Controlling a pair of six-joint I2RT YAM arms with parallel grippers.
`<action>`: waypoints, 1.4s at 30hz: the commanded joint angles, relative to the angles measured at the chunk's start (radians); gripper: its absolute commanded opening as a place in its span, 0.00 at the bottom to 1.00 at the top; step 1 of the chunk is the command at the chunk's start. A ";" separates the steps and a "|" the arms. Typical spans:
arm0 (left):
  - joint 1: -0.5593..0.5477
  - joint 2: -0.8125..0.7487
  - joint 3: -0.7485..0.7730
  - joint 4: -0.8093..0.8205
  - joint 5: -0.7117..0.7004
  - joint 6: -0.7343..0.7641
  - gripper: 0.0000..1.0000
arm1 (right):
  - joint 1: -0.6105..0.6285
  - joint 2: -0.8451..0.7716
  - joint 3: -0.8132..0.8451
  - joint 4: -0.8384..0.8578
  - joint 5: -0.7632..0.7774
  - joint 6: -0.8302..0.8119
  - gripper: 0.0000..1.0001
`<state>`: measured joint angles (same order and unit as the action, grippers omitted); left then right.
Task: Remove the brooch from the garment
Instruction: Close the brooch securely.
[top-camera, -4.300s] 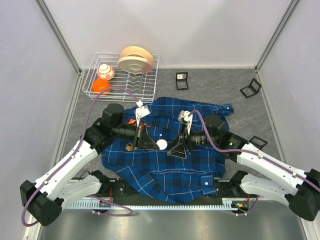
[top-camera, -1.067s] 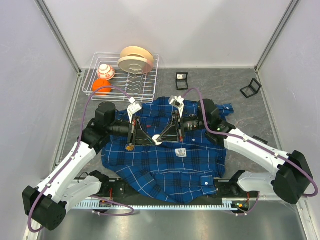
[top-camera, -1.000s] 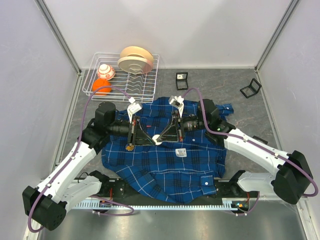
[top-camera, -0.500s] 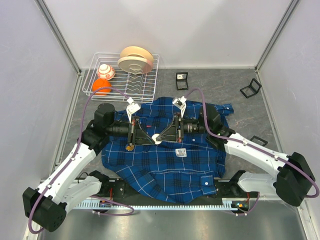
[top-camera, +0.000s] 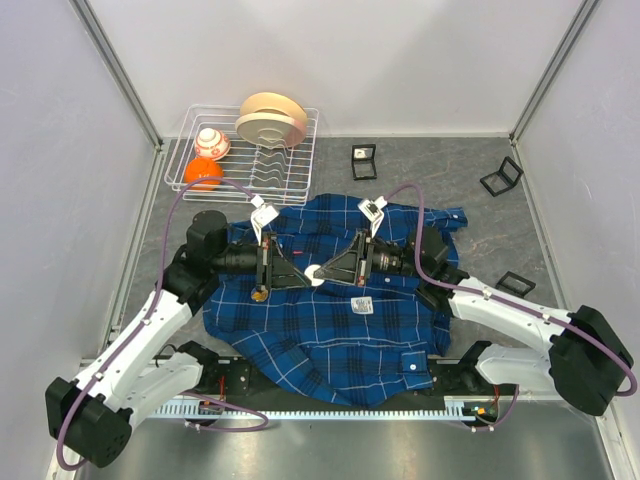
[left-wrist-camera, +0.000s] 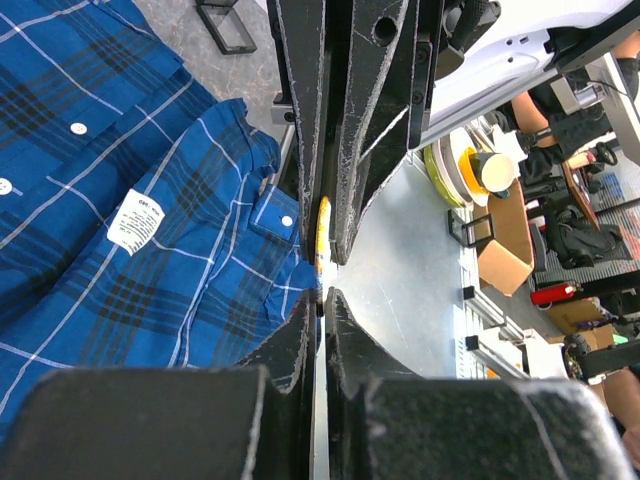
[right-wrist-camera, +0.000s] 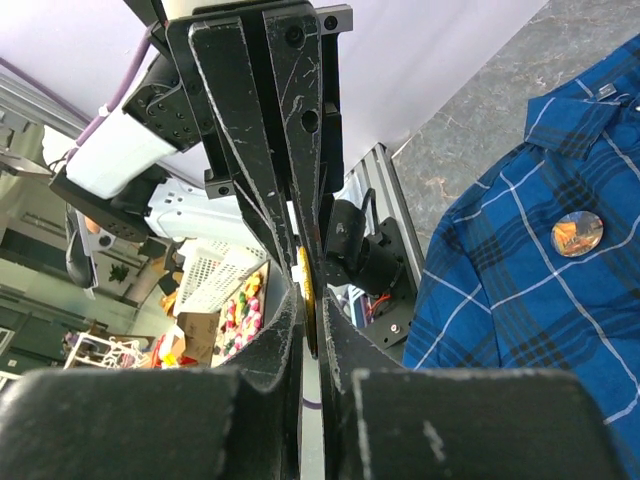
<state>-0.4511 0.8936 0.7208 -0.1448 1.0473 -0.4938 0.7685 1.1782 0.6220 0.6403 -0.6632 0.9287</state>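
Shirt (top-camera: 330, 330): spread on the tabletop (top-camera: 420, 170), under both arms.
Rack (top-camera: 285, 165): far behind, well apart, no obstacle.
Left fingers (left-wrist-camera: 290, 335): nearly shut, seemingly pinching the brooch (top-camera: 316, 277) rim.
Right fingers (right-wrist-camera: 280, 330): nearly shut on the same brooch.
Brooch: between both fingertips, over shirt middle; already free of the cloth.
Badge (right-wrist-camera: 577, 233): pinned on the shirt, untouched.
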 joint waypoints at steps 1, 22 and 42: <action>-0.008 -0.030 -0.014 0.051 0.022 -0.058 0.02 | 0.002 -0.014 0.005 0.084 0.122 0.039 0.04; -0.008 -0.022 -0.003 -0.011 -0.050 -0.040 0.02 | 0.031 -0.031 0.081 -0.177 0.197 -0.080 0.37; -0.072 -0.059 0.089 -0.124 -0.674 0.576 0.02 | 0.023 0.155 0.748 -1.207 0.617 -0.029 0.72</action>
<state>-0.4843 0.8005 0.7418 -0.3054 0.6277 -0.2249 0.7757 1.2705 1.1652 -0.3195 -0.2226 0.6949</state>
